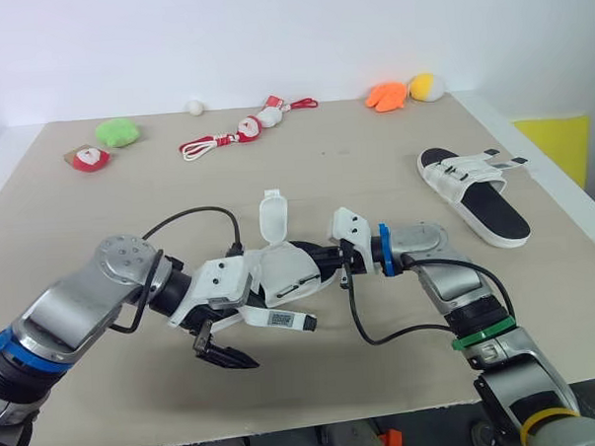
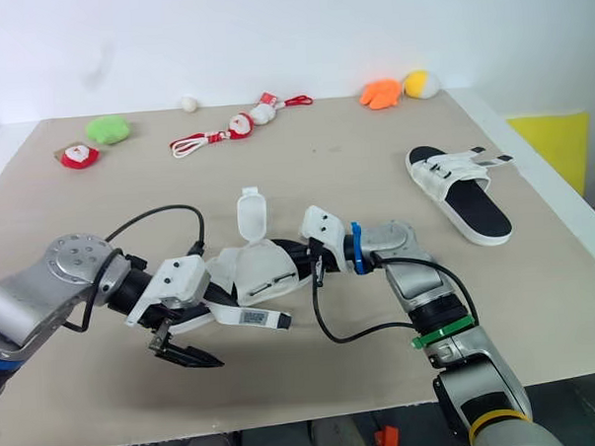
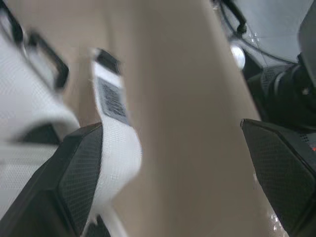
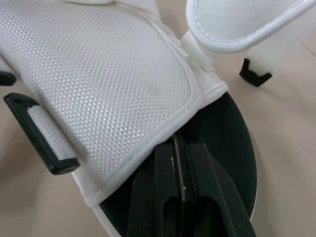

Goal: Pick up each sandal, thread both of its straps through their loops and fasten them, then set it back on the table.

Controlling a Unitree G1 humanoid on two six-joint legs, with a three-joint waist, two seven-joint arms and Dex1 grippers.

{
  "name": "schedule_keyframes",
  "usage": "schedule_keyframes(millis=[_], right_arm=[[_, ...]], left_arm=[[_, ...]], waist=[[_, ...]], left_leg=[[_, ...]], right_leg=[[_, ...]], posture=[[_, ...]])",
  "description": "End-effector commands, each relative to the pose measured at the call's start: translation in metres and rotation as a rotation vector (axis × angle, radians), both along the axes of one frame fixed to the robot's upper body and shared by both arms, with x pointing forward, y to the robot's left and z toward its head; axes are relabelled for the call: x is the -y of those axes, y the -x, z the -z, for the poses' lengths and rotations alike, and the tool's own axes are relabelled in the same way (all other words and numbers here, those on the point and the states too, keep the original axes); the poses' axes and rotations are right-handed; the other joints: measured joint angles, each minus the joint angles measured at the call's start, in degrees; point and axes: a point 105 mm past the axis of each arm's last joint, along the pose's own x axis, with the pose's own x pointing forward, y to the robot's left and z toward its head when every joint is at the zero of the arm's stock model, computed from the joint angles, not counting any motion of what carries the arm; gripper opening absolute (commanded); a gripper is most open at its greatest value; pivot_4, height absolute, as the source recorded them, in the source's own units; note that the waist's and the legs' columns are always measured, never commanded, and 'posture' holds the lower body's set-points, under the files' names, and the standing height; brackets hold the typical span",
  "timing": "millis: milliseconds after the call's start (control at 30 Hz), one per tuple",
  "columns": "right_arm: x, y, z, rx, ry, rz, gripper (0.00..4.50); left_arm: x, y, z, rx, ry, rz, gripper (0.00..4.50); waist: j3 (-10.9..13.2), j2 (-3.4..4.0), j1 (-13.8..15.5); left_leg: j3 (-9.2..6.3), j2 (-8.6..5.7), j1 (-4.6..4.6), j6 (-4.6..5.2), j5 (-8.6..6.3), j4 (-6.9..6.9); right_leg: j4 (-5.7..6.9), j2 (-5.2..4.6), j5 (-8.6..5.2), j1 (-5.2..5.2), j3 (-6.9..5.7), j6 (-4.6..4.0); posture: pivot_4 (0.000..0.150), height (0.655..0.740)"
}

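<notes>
Nearest the bench's (image 1: 394, 160) front edge, the left gripper (image 1: 224, 351) hung released, its two fingers spread wide, one of them just beside a loose white strap (image 1: 278, 320) with a printed label near its end. That strap trailed from the near sandal (image 1: 285, 273), which sat at the middle of the bench, toward the front, between the two arms. A second strap (image 1: 272, 214) of the same sandal stood up, unfastened.

The right gripper (image 1: 331, 263) reached in from the right side. Its fingers (image 4: 168, 197) lay pressed together on the black footbed (image 4: 232, 143) under the white woven upper. Whether they pinched anything could not be seen. A black loop (image 4: 39, 133) showed at the edge of the upper, with no strap through it.

The other sandal (image 1: 474, 191) lay flat near the right edge, well apart.

The step in hand seemed to be threading the first sandal's labelled strap, with neither strap yet done. The next move probably called for the left gripper to close on that strap near its end and steer the tip into its loop while the right arm steadied the sandal.
</notes>
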Motion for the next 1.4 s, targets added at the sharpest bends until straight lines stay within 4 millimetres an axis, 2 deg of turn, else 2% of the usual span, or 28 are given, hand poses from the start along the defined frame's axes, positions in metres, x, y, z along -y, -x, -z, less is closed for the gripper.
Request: schedule_keyframes(millis=[33, 200, 400, 567, 800, 867, 933, 1100, 1200, 1267, 1400], right_arm=[[-0.003, 0.000, 0.003, -0.006, 0.016, -0.009, 0.00], [-0.004, 0.001, 0.003, -0.007, 0.017, -0.013, 0.00], [-0.002, 0.001, 0.004, -0.009, 0.019, -0.012, 0.00], [-0.003, 0.000, 0.004, -0.010, 0.018, -0.012, 0.00], [-0.004, 0.000, 0.004, -0.007, 0.015, -0.012, 0.00], [-0.004, 0.000, 0.004, -0.008, 0.014, -0.010, 0.00], [-0.003, 0.001, 0.005, -0.010, 0.012, -0.007, 0.00], [-0.002, 0.003, 0.007, -0.018, 0.012, -0.007, 0.00], [-0.003, 0.004, 0.008, -0.022, 0.010, -0.010, 0.00], [-0.004, 0.005, 0.008, -0.024, 0.009, -0.014, 0.00], [-0.005, 0.006, 0.009, -0.031, 0.009, -0.022, 0.00]], left_arm=[[-0.005, 0.002, -0.006, 0.059, -0.020, 0.014, 4.47], [-0.016, 0.004, 0.015, 0.095, -0.126, 0.015, 4.47], [-0.030, 0.022, 0.025, 0.063, -0.203, 0.072, 4.47], [-0.031, 0.022, 0.024, 0.075, -0.201, 0.084, 4.47], [-0.016, 0.004, 0.008, 0.206, -0.053, 0.057, 4.47], [-0.019, 0.000, 0.002, 0.160, 0.008, -0.008, 4.47], [-0.021, 0.001, -0.014, 0.066, 0.116, -0.087, 4.47], [-0.040, 0.004, -0.036, -0.126, 0.261, -0.250, 4.47], [-0.053, 0.010, -0.033, -0.284, 0.276, -0.365, 4.47], [-0.061, 0.016, -0.024, -0.448, 0.273, -0.470, 4.47], [-0.064, 0.034, -0.013, -0.669, 0.277, -0.544, 4.47]], waist=[[0.00, 0.00, -0.03], [0.00, 0.00, -0.12], [0.00, 0.00, -0.13], [0.00, 0.00, -0.11], [0.00, 0.01, -0.16], [0.00, 0.00, -0.16], [0.00, 0.00, -0.16], [0.01, 0.00, -0.23], [0.01, 0.00, -0.26], [0.01, 0.00, -0.23], [0.00, 0.00, -0.27]], left_leg=[[0.00, 0.00, 0.00, 0.00, 0.00, 0.00], [0.00, 0.00, 0.00, 0.01, -0.01, -0.02], [0.00, 0.02, 0.00, 0.01, -0.01, -0.02], [0.01, 0.01, 0.00, 0.01, -0.01, -0.01], [0.02, 0.02, 0.01, 0.02, -0.01, 0.02], [0.01, 0.04, 0.02, 0.02, -0.01, 0.01], [0.01, 0.05, 0.02, 0.02, -0.01, 0.01], [0.01, 0.06, 0.03, 0.03, -0.01, 0.01], [-0.01, 0.06, 0.03, 0.06, -0.03, 0.00], [-0.01, 0.07, 0.03, 0.11, -0.06, 0.00], [-0.02, 0.08, 0.05, 0.13, -0.08, 0.00]], right_leg=[[0.00, 0.01, 0.00, 0.00, 0.00, 0.00], [0.00, 0.00, 0.01, -0.01, 0.00, 0.01], [0.00, 0.00, -0.03, -0.01, 0.00, -0.05], [0.01, 0.00, -0.03, 0.00, 0.00, -0.06], [0.01, 0.01, 0.00, 0.00, 0.00, -0.05], [0.04, 0.02, 0.00, 0.00, 0.00, -0.05], [0.05, 0.03, 0.00, -0.01, 0.00, -0.05], [0.07, 0.03, 0.02, 0.00, -0.02, -0.01], [0.07, 0.03, 0.03, -0.01, -0.04, 0.03], [0.09, 0.03, 0.05, -0.02, -0.05, 0.06], [0.10, 0.03, 0.03, -0.01, -0.07, 0.04]], posture=[[0.150, 0.7400], [0.150, 0.7400], [0.150, 0.7400], [0.150, 0.7400], [0.150, 0.7400], [0.150, 0.7400], [0.150, 0.7400], [0.150, 0.7400], [0.150, 0.7400], [0.150, 0.7400], [0.150, 0.7400]])
